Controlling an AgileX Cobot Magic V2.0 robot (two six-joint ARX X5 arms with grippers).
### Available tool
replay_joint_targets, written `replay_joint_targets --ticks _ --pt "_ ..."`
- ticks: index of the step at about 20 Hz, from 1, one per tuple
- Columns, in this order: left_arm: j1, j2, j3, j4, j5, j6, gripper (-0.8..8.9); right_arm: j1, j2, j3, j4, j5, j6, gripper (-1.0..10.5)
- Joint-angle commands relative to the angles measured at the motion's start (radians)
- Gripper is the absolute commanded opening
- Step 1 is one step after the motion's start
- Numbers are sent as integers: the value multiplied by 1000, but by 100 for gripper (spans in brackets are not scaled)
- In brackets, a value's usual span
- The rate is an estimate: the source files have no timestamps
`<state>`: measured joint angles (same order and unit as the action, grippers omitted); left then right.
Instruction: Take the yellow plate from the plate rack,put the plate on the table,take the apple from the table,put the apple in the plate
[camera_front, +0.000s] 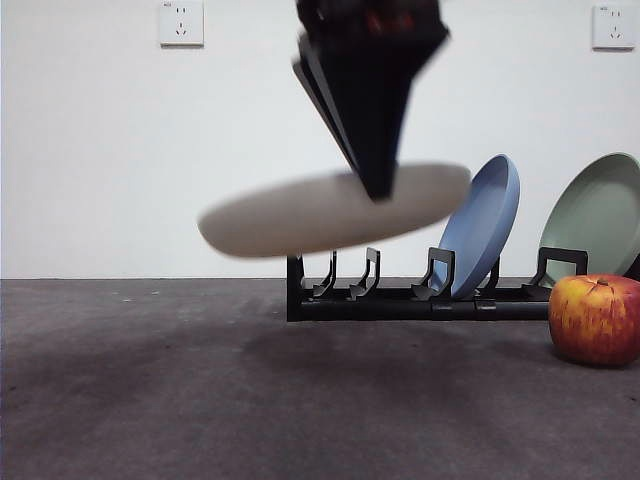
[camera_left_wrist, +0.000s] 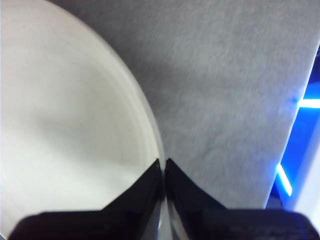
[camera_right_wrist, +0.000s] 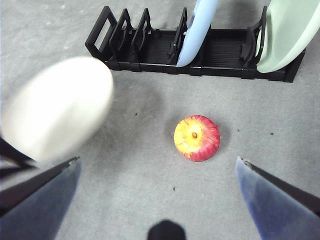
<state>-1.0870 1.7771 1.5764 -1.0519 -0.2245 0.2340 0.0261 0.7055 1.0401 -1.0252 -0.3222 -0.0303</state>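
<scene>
The yellow plate (camera_front: 330, 210) is a cream round dish held nearly flat in the air above the table (camera_front: 200, 400), in front of the plate rack (camera_front: 420, 295). My left gripper (camera_front: 378, 190) comes down from above and is shut on the plate's rim (camera_left_wrist: 159, 165). In the right wrist view the plate (camera_right_wrist: 57, 115) shows blurred, clear of the rack (camera_right_wrist: 150, 47). The red and yellow apple (camera_right_wrist: 196, 138) sits on the table in front of the rack, at the right edge of the front view (camera_front: 596, 318). My right gripper (camera_right_wrist: 157, 167) hangs open high above the apple.
A blue plate (camera_front: 483, 225) and a pale green plate (camera_front: 595, 215) stand upright in the rack's right slots; its left slots hold nothing. Beside the table in the left wrist view a bright blue strip (camera_left_wrist: 302, 145) marks its edge.
</scene>
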Motion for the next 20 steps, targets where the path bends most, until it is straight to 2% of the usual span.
replay_joint_targets --ticks 1,9,20 --pt "-5 3 -77 83 -4 -45 -6 1 -2 4 3 -4 4 565" --pt "-5 7 -220 231 -6 -55 -6 1 6 4 3 -4 4 565" --pt "-27 74 -223 212 -9 -66 -6 1 6 4 -5 -4 4 565"
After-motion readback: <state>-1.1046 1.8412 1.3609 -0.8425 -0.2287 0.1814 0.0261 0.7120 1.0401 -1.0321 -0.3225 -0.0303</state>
